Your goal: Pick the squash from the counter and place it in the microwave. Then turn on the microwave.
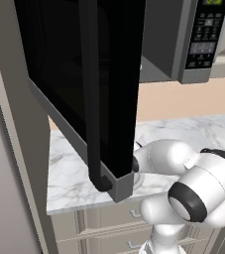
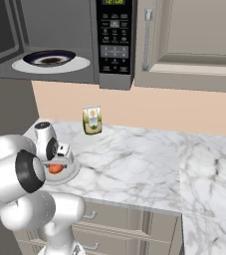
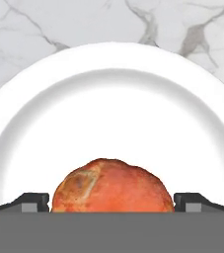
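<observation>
The squash (image 3: 112, 185), a small orange-red lump, lies on a white plate (image 3: 108, 64) on the marble counter (image 2: 134, 164). My gripper (image 3: 112, 202) hangs straight over it, open, one dark fingertip (image 3: 32, 201) on each side of the squash at its widest part. From the right base the squash (image 2: 56, 169) shows under the hand, with the gripper (image 2: 56, 163) down at the plate (image 2: 70, 173). The microwave (image 2: 59, 35) hangs above with its door (image 1: 84, 74) swung open toward me; a glass turntable (image 2: 50, 61) shows inside.
The open door with its black handle (image 1: 91, 99) juts out over the counter's left end, above the arm. The button panel (image 2: 114, 35) sits at the microwave's right. A green-and-white carton (image 2: 92, 120) stands by the back wall. Cabinets hang at upper right.
</observation>
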